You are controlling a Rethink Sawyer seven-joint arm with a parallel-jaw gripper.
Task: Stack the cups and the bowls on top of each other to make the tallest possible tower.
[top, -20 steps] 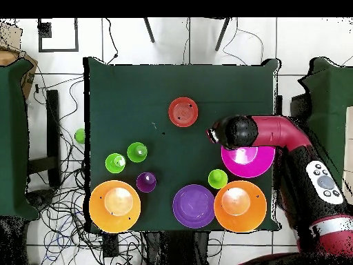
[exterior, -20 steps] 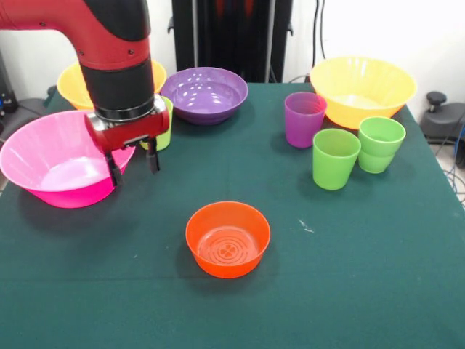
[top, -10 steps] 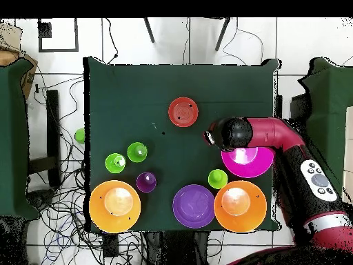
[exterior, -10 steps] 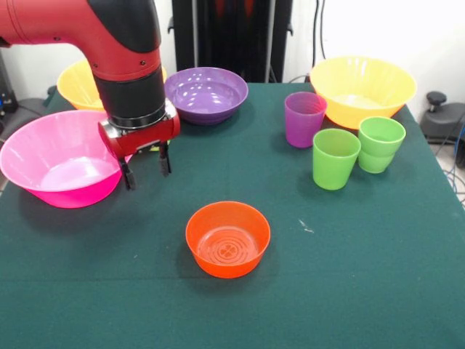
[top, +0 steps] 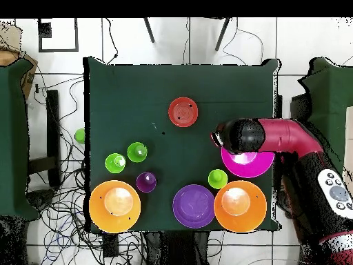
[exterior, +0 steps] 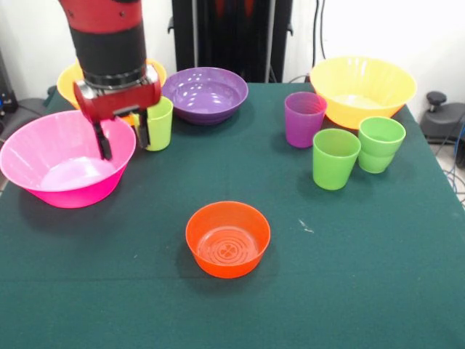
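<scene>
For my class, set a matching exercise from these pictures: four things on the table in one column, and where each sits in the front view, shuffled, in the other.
1. small orange bowl
2. big pink bowl
3. purple cup
4. gripper

A. beside an orange-yellow bowl
B. alone, near the table's middle
C. over the pink bowl's rim
D. at the table's left edge

Pairs: 1-B, 2-D, 3-A, 4-C

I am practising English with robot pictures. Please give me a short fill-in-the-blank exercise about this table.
1. The open gripper hangs over the ___ bowl.
2. The small orange bowl contains ___.
3. The purple cup stands in front of an orange-yellow ___.

Missing words: pink; nothing; bowl
</scene>
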